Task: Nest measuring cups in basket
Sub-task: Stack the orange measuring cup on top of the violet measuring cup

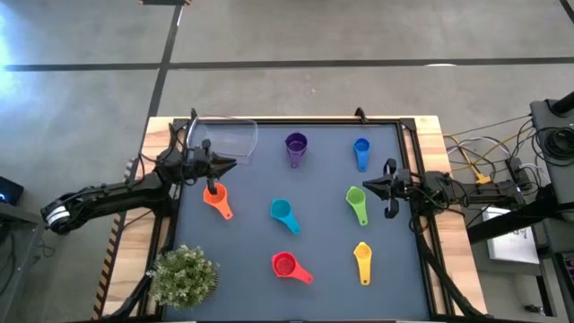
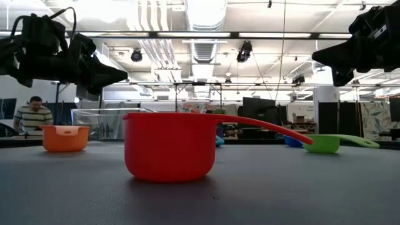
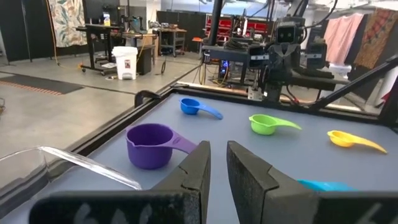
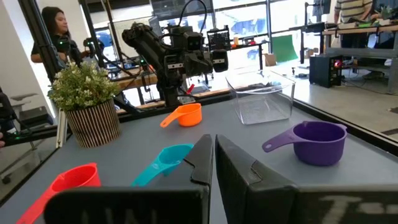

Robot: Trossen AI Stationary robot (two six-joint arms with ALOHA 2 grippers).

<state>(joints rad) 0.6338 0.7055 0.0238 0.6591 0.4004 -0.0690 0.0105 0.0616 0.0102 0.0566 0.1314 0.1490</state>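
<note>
Near the mat's front-left corner: plant (image 1: pixel 184 274), clear of the cups. At the back left: basket (image 1: pixel 226 138), empty; spread loose over the mat, none nested, six cups: orange (image 1: pixel 215 198), purple (image 1: pixel 296 146), blue (image 1: pixel 361 152), teal (image 1: pixel 284 213), green (image 1: pixel 357 202), red (image 1: pixel 289 266), plus yellow (image 1: pixel 362 260), making seven. Hovering beside the basket above orange: left gripper (image 1: pixel 224 165), fingers nearly together, holding nothing; beside green: right gripper (image 1: pixel 368 187), likewise almost closed and empty.
</note>
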